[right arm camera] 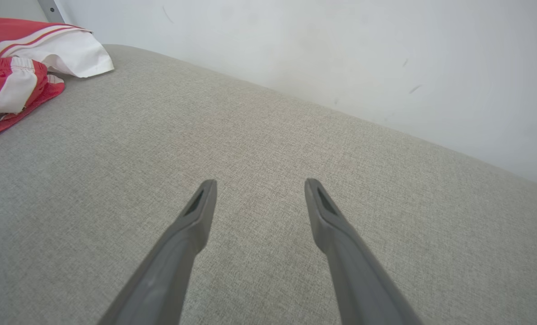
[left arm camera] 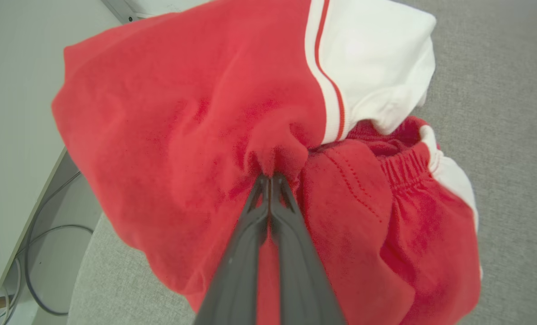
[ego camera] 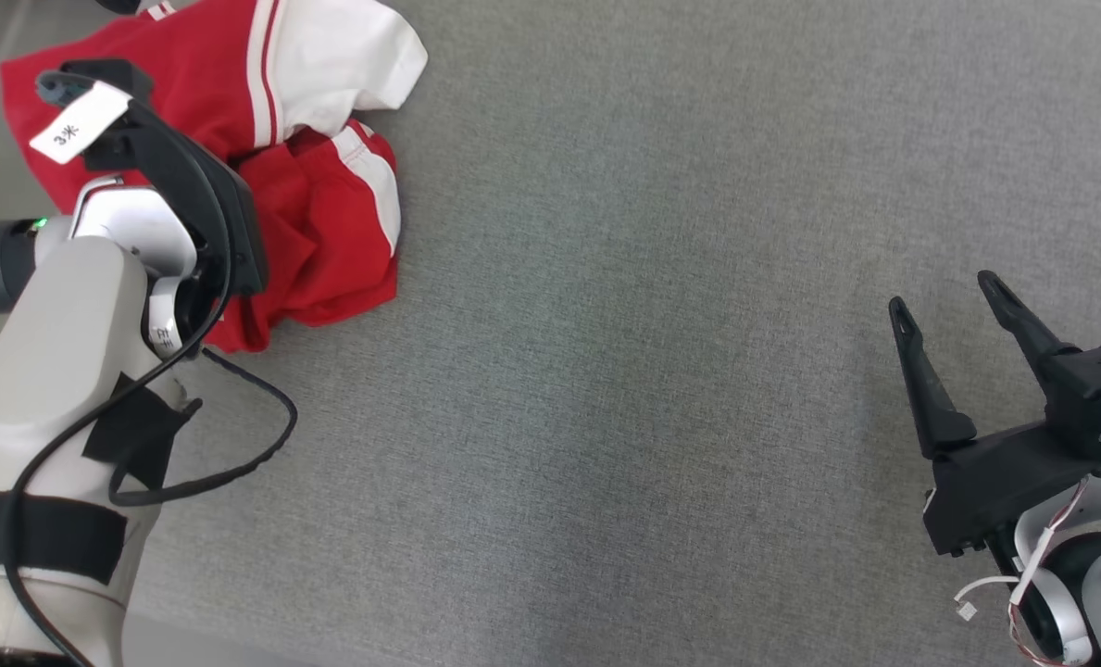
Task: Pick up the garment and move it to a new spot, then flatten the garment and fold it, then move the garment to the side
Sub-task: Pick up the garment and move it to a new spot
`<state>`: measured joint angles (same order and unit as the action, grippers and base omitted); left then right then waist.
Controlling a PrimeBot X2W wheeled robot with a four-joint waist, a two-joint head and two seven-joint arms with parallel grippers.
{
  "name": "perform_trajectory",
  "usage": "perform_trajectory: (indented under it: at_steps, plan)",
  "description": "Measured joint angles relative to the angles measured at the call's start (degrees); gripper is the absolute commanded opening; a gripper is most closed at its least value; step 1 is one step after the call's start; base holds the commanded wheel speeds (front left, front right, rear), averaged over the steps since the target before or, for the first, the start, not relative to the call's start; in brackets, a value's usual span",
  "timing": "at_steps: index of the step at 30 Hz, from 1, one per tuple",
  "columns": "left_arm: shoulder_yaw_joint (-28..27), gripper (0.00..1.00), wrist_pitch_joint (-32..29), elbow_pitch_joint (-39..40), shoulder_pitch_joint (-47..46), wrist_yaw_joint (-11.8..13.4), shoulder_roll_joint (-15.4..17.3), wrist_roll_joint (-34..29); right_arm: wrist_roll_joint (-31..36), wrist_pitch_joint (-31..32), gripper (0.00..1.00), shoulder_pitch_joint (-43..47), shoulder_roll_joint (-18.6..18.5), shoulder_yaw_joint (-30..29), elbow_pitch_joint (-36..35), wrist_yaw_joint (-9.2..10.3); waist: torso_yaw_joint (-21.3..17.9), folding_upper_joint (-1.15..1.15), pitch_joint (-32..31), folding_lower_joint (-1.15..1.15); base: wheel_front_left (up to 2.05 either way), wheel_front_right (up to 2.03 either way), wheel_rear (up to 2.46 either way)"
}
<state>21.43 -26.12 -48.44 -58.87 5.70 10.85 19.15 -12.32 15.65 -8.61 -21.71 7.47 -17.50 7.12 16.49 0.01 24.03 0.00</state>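
The garment (ego camera: 319, 213) is red with white panels and red stripes, and it lies crumpled at the far left of the grey surface. In the left wrist view my left gripper (left arm camera: 270, 177) is shut, pinching a raised fold of the red garment (left arm camera: 182, 113) between its fingertips. In the head view the left wrist hangs over the cloth and hides the fingertips. Far from the cloth, my right gripper (ego camera: 941, 289) stands open at the lower right with nothing between its fingers. The right wrist view shows the same open gripper (right arm camera: 260, 182) over bare fabric, with the garment (right arm camera: 11, 85) at the upper left.
The grey fabric surface (ego camera: 606, 371) stretches wide between the two arms. Its left edge runs just beside the garment, with cables (left arm camera: 38, 253) on the floor below. A white wall (right arm camera: 340, 45) borders the far side. A black cable (ego camera: 263, 445) loops off my left forearm.
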Motion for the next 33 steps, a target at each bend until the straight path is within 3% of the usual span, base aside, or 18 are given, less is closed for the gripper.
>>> perform_trajectory:
  at_steps: [13,17,26,33]
  plan:
    - [0.22,0.0,9.4,-0.74,-6.71,0.84,-0.38,-3.42,-1.89,-1.67,1.0,-0.77,4.41,2.3,6.82,0.0,0.19,-0.01,-7.15,-0.01,0.0,0.0,0.0]
    - [1.1,0.0,11.95,-0.97,-8.43,0.73,-2.34,-3.5,-3.01,-2.96,1.0,-0.66,5.37,2.2,8.95,0.0,-0.55,-0.01,-10.1,-0.01,0.0,0.0,0.0]
    - [4.03,0.0,16.04,-0.37,-8.85,-3.2,-8.26,-3.41,-3.59,-5.28,1.0,-0.18,7.57,1.98,12.65,0.0,-4.62,-0.01,-16.54,-0.02,0.0,0.0,0.0]
    - [6.47,0.0,17.27,2.81,-8.82,-6.58,-9.71,-2.2,-3.65,-6.17,1.0,0.34,7.95,1.75,12.71,0.0,-9.4,-0.02,-19.64,-0.02,0.0,0.0,0.0]
